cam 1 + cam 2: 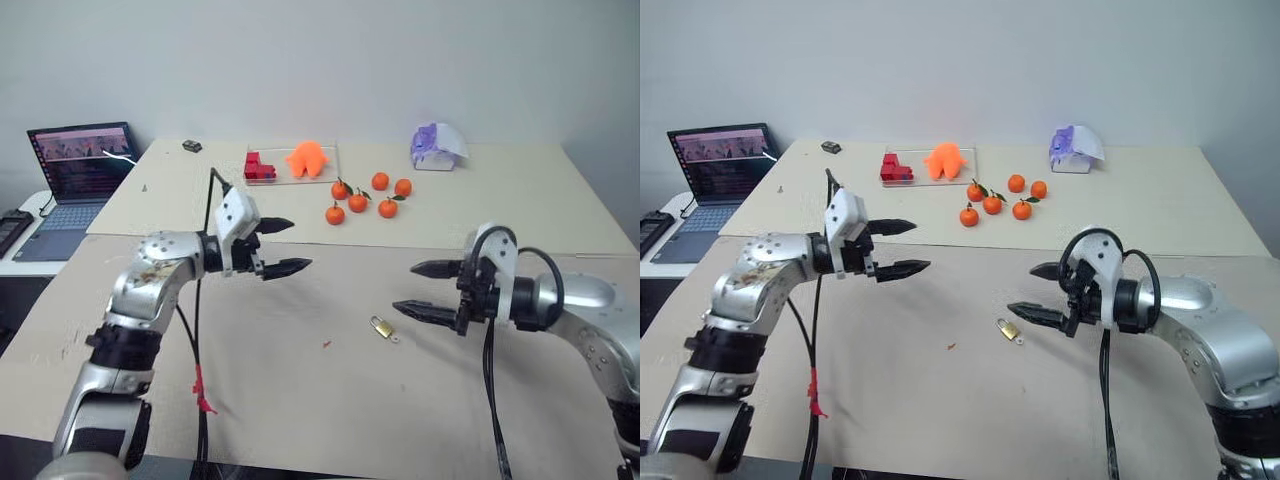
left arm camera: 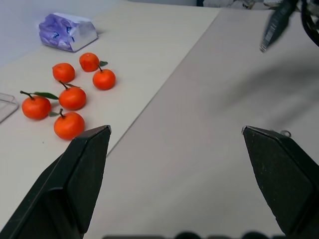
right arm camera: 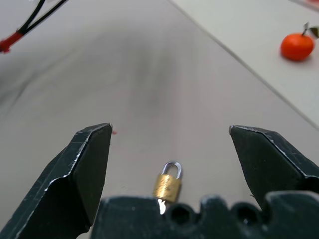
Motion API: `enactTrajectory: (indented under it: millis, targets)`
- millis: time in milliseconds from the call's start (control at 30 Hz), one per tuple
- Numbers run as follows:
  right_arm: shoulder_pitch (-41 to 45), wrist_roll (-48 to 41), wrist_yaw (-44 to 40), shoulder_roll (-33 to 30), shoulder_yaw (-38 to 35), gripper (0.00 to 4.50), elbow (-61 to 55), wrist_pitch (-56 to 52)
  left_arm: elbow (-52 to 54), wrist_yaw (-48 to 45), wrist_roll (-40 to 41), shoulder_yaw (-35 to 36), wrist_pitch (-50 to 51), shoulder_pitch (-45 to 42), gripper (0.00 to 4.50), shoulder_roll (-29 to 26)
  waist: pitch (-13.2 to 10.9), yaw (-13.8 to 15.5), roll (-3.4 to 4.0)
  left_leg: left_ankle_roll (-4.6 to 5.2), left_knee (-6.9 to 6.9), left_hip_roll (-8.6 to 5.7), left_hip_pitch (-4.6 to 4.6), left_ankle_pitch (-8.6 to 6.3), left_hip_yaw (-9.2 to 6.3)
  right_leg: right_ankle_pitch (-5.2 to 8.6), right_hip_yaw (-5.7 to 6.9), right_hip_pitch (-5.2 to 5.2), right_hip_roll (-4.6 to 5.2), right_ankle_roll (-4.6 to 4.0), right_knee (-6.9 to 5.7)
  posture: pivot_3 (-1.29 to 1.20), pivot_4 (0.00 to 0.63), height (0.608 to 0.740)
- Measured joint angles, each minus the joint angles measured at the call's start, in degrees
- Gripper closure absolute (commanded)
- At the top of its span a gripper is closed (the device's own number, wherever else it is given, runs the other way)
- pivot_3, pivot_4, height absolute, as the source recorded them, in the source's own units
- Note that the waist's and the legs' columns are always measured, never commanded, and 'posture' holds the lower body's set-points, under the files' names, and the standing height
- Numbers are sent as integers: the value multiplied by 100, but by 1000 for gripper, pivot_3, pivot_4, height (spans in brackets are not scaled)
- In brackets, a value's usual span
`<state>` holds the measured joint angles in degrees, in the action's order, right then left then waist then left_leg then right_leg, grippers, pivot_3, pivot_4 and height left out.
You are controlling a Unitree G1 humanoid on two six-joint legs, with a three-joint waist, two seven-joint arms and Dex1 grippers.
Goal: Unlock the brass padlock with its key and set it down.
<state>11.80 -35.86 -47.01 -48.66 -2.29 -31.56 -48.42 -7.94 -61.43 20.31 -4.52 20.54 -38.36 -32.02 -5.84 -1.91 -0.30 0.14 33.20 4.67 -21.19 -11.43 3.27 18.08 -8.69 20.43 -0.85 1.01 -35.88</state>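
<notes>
Brass-yellow rectangular padlock (image 1: 381, 327) with thin silver shackle lying on the beige tabletop (image 1: 300, 380) just beside the right gripper's black fingers (image 1: 425, 311), spread wide and empty, left gripper's fingers (image 1: 285, 267) likewise spread, small orange fruits (image 1: 366, 196) beyond.

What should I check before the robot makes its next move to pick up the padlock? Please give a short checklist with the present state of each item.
1. Right gripper open and empty: ok.
2. Left gripper open and empty: ok.
3. Brass padlock lying free on the table, touched by neither gripper: ok.
4. Padlock lined up between the right gripper's fingers, as the right wrist view shows: ok.
5. Key in the padlock: a silver piece shows at the body's lower end, but whether it is seated is cannot tell.
6. Shackle closed: looks closed in the right wrist view, locked or not is cannot tell.
</notes>
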Motion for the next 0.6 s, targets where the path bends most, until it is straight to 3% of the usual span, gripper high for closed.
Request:
enactTrajectory:
  millis: [167, 300, 600]
  targets:
    - [-69, 654, 621, 371, 660, 51, 253, 12, -32, -348, -7, -221, -134, -1, 0, 57, 1, -77, 7, 0, 4, 1, -9, 0, 0, 1, -5, 5, -5, 2, -8, 0, 150, 724]
    - [51, 1113, 1042, 849, 1041, 51, 637, 100, 112, -784, -306, -594, -358, 301, 0, -308, 4, -80, 14, 0, 4, 6, 5, 1, -1, 3, -7, 7, -13, -1, -13, 0, 150, 724]
    - [-173, 1712, 1084, 1135, 1393, 51, 1235, 661, 143, -1230, -496, -783, -560, 506, 0, -621, 11, 8, 25, 5, 8, 2, -5, -3, -3, 5, -2, 6, -7, 0, -6, 0, 150, 724]
